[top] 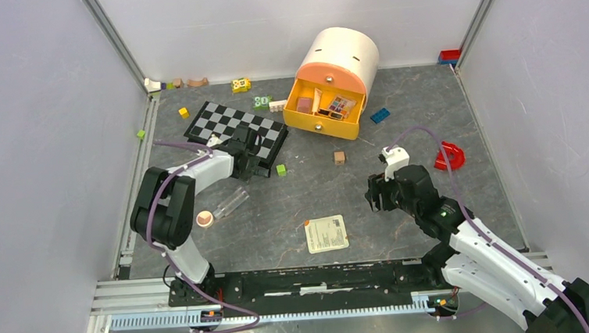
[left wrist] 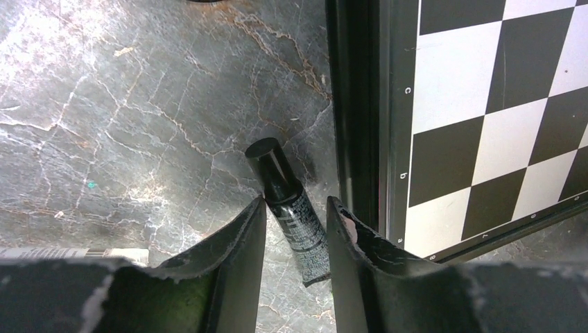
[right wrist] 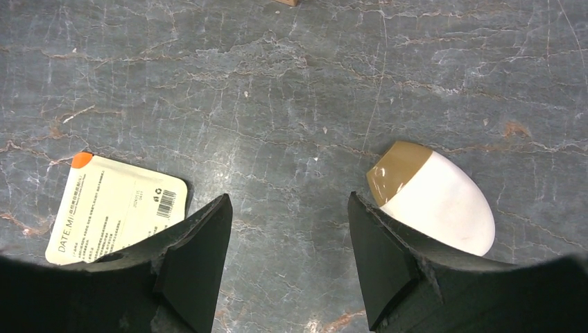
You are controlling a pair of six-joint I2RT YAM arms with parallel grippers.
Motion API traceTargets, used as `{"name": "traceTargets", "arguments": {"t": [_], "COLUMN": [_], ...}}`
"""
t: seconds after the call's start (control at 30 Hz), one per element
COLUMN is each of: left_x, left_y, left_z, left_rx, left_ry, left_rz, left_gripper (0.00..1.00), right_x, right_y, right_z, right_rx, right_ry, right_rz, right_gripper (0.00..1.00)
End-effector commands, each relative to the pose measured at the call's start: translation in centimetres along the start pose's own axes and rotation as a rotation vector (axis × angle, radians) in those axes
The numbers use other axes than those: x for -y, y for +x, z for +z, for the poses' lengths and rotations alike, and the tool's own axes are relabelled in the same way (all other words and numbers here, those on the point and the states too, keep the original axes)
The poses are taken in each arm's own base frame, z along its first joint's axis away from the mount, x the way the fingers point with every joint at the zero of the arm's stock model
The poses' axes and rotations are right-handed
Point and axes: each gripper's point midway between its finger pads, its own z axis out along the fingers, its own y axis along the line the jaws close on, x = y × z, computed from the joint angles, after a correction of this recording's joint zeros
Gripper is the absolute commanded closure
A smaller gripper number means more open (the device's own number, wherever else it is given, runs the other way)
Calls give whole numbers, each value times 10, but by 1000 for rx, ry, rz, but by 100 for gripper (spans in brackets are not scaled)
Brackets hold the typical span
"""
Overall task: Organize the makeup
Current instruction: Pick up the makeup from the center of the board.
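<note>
My left gripper point(top: 250, 158) sits at the near edge of the chessboard. In the left wrist view its jaws point(left wrist: 295, 201) are open and straddle a small black cosmetic tube point(left wrist: 291, 222) lying on the table; the left finger touches its cap. My right gripper point(top: 378, 194) is open and empty above bare table point(right wrist: 288, 201). A white egg-shaped bottle point(right wrist: 440, 202) with a tan cap lies just right of its right finger. A clear tube point(top: 231, 202) and a round peach compact point(top: 204, 218) lie near the left arm. A cream sachet point(top: 326, 233) lies in front.
An orange drawer box point(top: 326, 105) at the back stands open with palettes inside. The chessboard point(top: 230, 125) lies by the left gripper. A green brick point(top: 281, 169), a wooden cube point(top: 339, 157), a blue brick point(top: 380, 115) and a red piece point(top: 449, 156) are scattered about.
</note>
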Motion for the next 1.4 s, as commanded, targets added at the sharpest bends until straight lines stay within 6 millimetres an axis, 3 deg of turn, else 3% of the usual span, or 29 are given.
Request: {"name": "traceTargets", "arguments": {"t": [0.0, 0.3, 0.7, 0.83, 1.13, 1.23, 1.37], "left_x": [9, -3, -31, -21, 33, 44, 29], "left_y": [-8, -9, -54, -69, -78, -79, -74], "left_z": [4, -7, -79, -107, -162, -168, -151], "left_rx": [26, 22, 172, 212, 190, 187, 188], "left_ry": [12, 19, 113, 197, 403, 415, 364], "left_rz": [-20, 28, 91, 116, 133, 146, 143], "left_gripper": [58, 66, 67, 69, 71, 71, 67], "right_x": [2, 2, 0, 1, -1, -1, 2], "right_y": [-10, -9, -11, -10, -13, -15, -15], "right_z": [-3, -4, -3, -5, -8, -11, -14], "right_rx": [32, 35, 40, 45, 57, 60, 77], "right_ry": [14, 15, 5, 8, 0, -2, 8], "right_rz": [-11, -8, -1, 2, 11, 14, 22], "right_gripper": [31, 31, 31, 31, 31, 31, 31]}}
